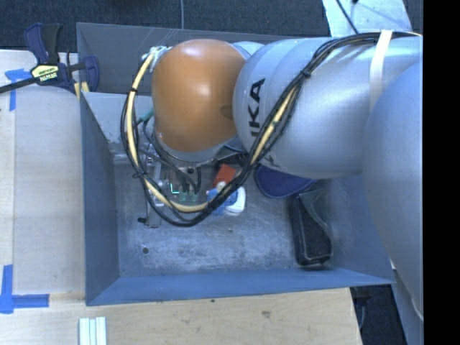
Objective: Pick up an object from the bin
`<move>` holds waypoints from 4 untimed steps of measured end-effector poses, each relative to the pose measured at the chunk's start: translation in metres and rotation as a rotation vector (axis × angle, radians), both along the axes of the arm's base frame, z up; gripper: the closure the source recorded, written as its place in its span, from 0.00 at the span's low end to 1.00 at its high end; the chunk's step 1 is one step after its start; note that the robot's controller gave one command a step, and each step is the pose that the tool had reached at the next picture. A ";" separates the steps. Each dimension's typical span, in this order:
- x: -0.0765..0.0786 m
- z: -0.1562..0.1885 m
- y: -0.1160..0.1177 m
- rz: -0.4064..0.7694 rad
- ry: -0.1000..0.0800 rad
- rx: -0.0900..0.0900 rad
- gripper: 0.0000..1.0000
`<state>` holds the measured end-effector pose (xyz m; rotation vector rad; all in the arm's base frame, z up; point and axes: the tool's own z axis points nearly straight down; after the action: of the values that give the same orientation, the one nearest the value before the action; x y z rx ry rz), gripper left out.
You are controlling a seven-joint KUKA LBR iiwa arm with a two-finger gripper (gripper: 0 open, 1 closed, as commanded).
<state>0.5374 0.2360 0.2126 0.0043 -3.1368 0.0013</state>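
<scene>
The bin [100,192] is bluish grey, and its floor is mottled with paler scuffs. The arm [338,106] is silver with black letters. Its wrist cover [194,92] is orange-brown and looped by yellow and black cables [133,121]. Just right of the gripper [169,192] are a red piece [226,172] and a white piece [234,201] with blue markings. Farther right is a dark blue rounded thing [284,184], and beyond it a plain black oblong case [310,232].

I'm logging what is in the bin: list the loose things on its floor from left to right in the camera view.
In order: small red, white and blue thing → blue rounded thing → black oblong thing.
</scene>
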 end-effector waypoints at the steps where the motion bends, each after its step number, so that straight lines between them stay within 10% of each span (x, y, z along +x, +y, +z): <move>1: 0.002 0.004 -0.001 -0.004 -0.007 0.002 1.00; 2: 0.002 0.004 -0.001 -0.005 -0.007 0.002 0.00; 3: 0.002 0.004 -0.001 -0.005 -0.007 0.002 1.00; 4: 0.002 0.004 -0.001 -0.005 -0.007 0.002 0.00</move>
<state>0.5396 0.2347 0.2168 -0.0036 -3.1439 -0.0016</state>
